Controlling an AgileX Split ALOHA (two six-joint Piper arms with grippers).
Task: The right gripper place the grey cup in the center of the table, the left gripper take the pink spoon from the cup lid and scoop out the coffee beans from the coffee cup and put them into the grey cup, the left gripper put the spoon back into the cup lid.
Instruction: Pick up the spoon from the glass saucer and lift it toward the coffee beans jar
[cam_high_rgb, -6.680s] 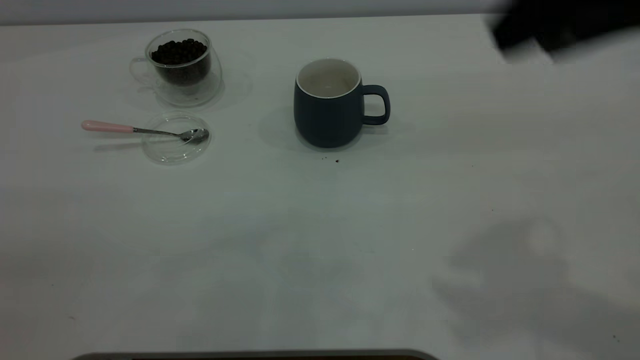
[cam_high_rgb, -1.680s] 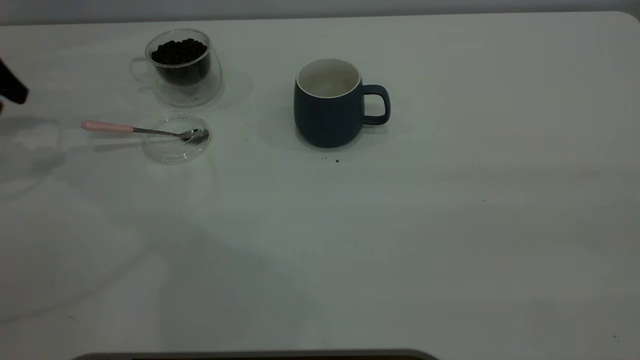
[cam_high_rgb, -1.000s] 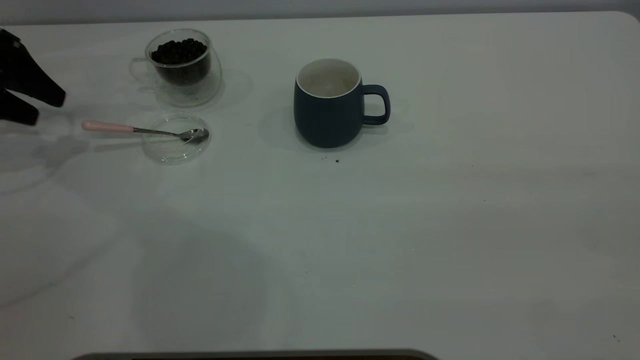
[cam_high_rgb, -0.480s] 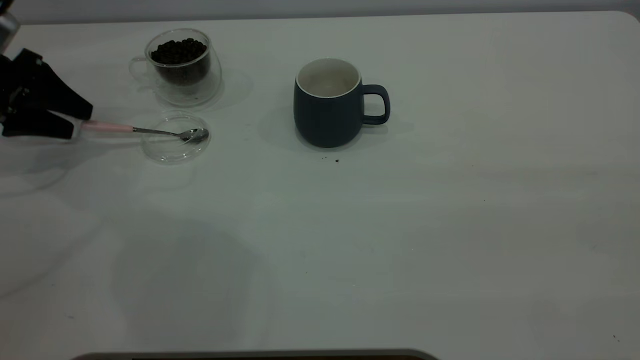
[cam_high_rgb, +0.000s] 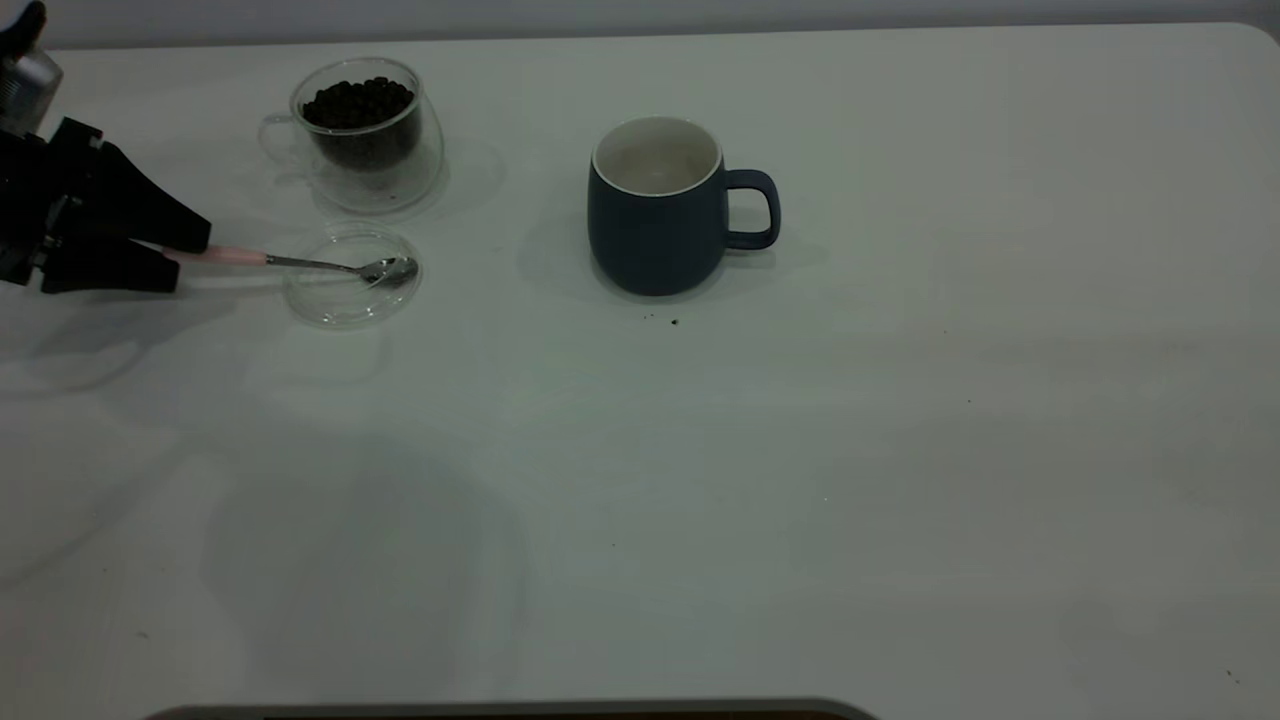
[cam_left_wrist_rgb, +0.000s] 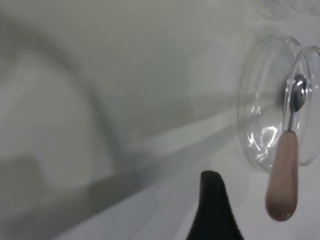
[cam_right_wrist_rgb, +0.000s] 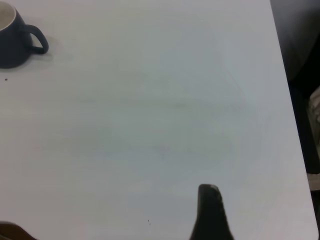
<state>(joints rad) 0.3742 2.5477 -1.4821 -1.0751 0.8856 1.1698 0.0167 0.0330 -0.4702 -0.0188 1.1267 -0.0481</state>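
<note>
Can't see the end of the pink spoon (cam_high_rgb: 240, 257) handle in the exterior view, tucked behind the left gripper (cam_high_rgb: 180, 258) fingers. Gripper body cut off by the left edge too. Left wrist view only catches one dark fingertip (cam_left_wrist_rgb: 214, 207); the cup lid (cam_left_wrist_rgb: 260, 105) runs off the frame edge, all blurry. Right wrist view: just one fingertip (cam_right_wrist_rgb: 210, 212), can't tell if that gripper's open, and the grey cup (cam_right_wrist_rgb: 15, 42) is clipped at the corner.
</note>
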